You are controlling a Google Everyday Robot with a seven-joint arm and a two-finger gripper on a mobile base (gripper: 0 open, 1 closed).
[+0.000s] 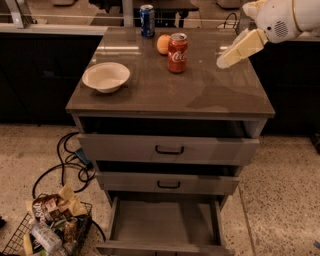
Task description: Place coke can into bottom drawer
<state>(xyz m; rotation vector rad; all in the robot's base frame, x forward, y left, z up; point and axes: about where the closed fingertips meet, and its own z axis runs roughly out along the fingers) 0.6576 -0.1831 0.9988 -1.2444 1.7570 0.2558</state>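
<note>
camera view shows the small red coke can with white script and a silver top (177, 52) standing upright on the grey-brown cabinet top (200, 90), in the upper middle of the frame, toward the back edge. just to its left, touching or nearly so, sits a round orange fruit (163, 44). behind both, at the top of the frame, stands an upright blue soda can (147, 14), apart from them. a shallow round white bowl (105, 86) rests toward the left of the top, well apart from the cans; its pale inside is all that shows.

the cream-coloured two-finger gripper (227, 59) hangs in the air at the upper right, slanting down and to the left from the white rounded arm housing (287, 17). it is to the right of the coke can, clear of it and holding nothing; whether it is open or closed i cannot tell.

below the top, the upper grey metal drawer with a black handle (170, 149) and the middle grey drawer with a black handle (169, 183) each have a dark gap above their fronts. the bottom drawer, a wide shallow grey tray (160, 220), is pulled out at the bottom of the frame, its bare grey floor showing.

on the speckled floor (285, 200) at lower left, black cables (65, 165) loop beside the cabinet, and a wire basket (15, 237) holds crumpled wrappers and what looks like a bottle.
</note>
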